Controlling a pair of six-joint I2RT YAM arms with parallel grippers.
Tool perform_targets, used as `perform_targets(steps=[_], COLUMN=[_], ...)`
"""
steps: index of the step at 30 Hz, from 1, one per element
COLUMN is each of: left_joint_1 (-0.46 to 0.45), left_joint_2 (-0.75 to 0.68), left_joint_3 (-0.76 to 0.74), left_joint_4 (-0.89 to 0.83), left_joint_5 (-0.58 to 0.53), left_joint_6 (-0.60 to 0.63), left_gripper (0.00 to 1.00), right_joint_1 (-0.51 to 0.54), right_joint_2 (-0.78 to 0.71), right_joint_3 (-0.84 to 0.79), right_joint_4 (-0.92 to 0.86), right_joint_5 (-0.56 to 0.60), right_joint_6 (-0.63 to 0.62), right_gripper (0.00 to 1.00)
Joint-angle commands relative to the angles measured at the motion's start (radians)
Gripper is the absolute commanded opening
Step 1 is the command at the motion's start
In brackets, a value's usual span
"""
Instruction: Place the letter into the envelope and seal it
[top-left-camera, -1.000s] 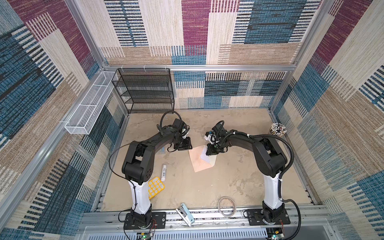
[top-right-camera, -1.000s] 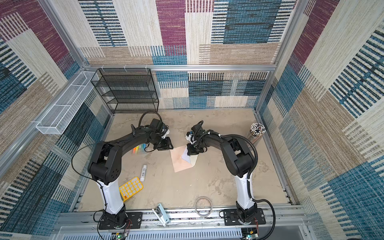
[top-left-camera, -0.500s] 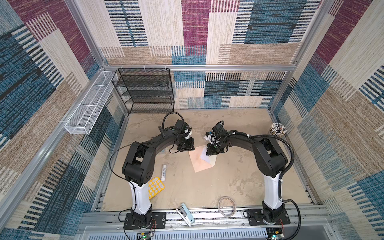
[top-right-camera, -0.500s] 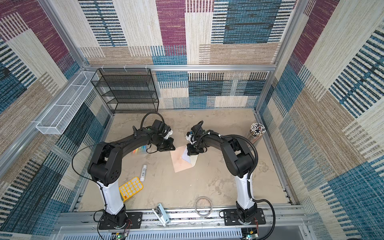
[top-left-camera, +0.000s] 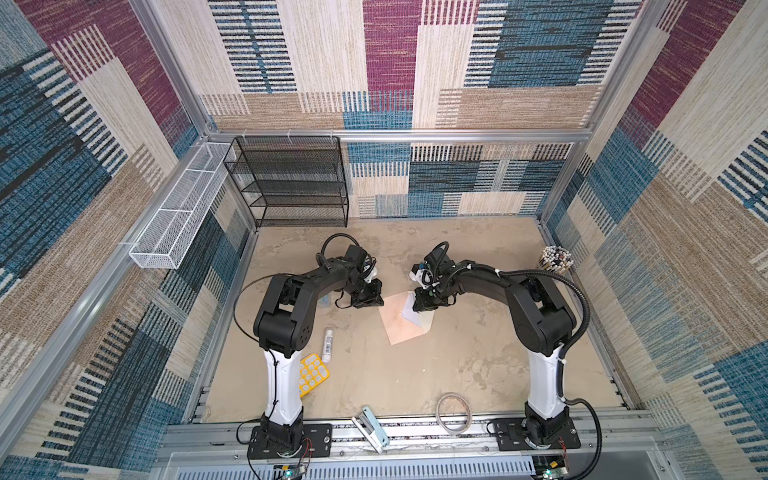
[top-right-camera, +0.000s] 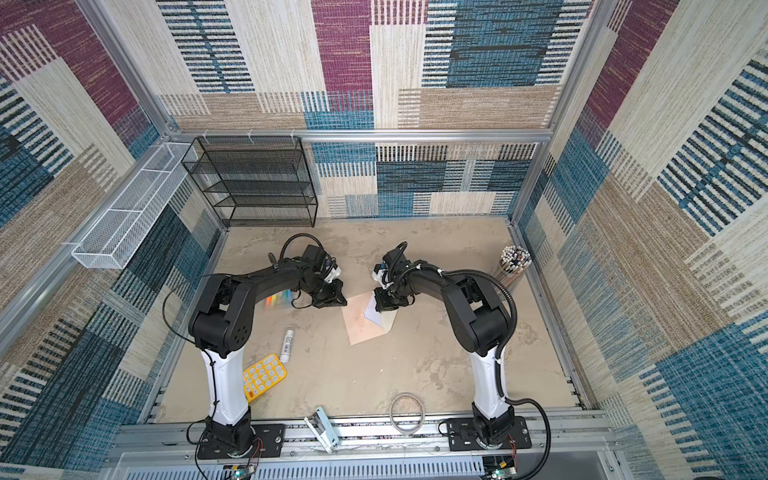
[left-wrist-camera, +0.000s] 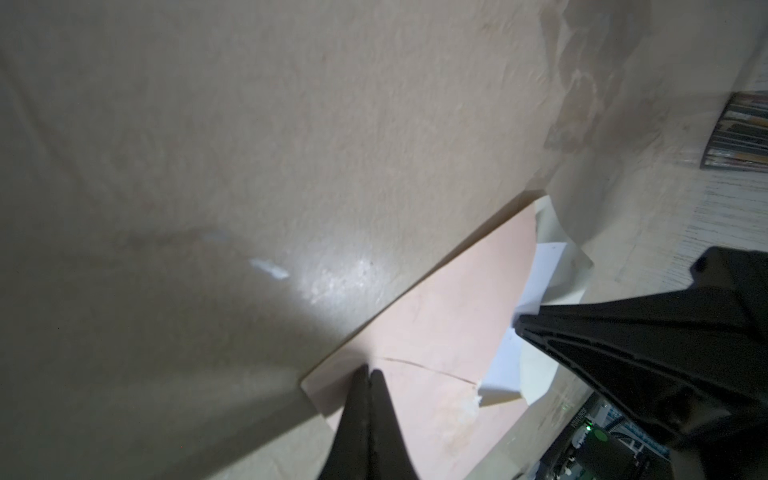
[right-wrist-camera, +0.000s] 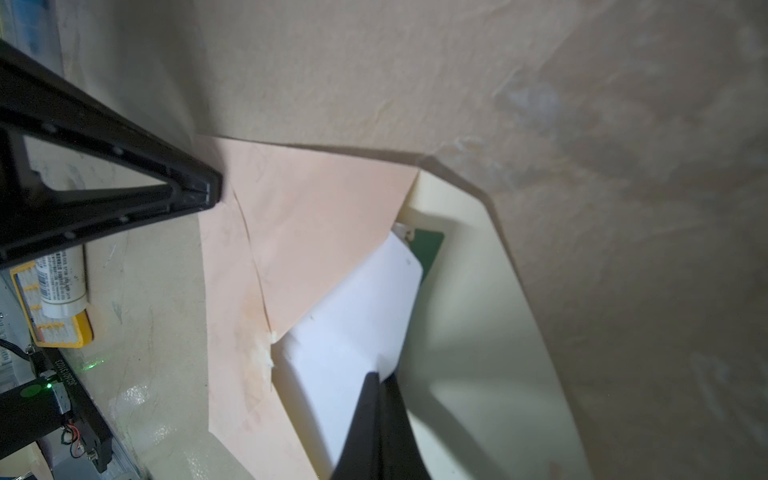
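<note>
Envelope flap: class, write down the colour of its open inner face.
Cream. The envelope flap shows clearest in the right wrist view.

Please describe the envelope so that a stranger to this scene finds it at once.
In the middle of the beige table lies a flat paper rectangle, the envelope. It alone is peach-pink, and a white letter sticks out of its open side.
</note>
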Motion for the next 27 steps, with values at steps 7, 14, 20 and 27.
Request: perform_targets(steps=[7, 14, 20, 27], left_joint_1=[0.016, 0.014, 0.009, 0.008], left_joint_2=[0.017, 0.014, 0.010, -0.016], left_joint_3=[-0.020, -0.018, -0.013, -0.016], left_joint_4=[-0.047, -0.038, -0.039, -0.044], left_joint_5=[-0.084, -0.048, -0.037, -0.041], left_joint_6=[0.029, 0.041, 0.047, 0.048], left_gripper=[0.00, 0.00, 0.00, 0.04], right_joint_1=[0.002, 0.004, 0.004, 0.004], right_joint_2=[0.004, 0.016, 0.040, 0.046], right_joint_3=[-0.009, 0.011, 0.045, 0.060], right_joint_4=[-0.044, -0.052, -0.073, -0.091], right_joint_5=[0.013, -0.048, -0.075, -0.070], right_joint_6=[0.000, -0.010, -0.020, -0.012], right_gripper=[0.00, 0.00, 0.00, 0.00])
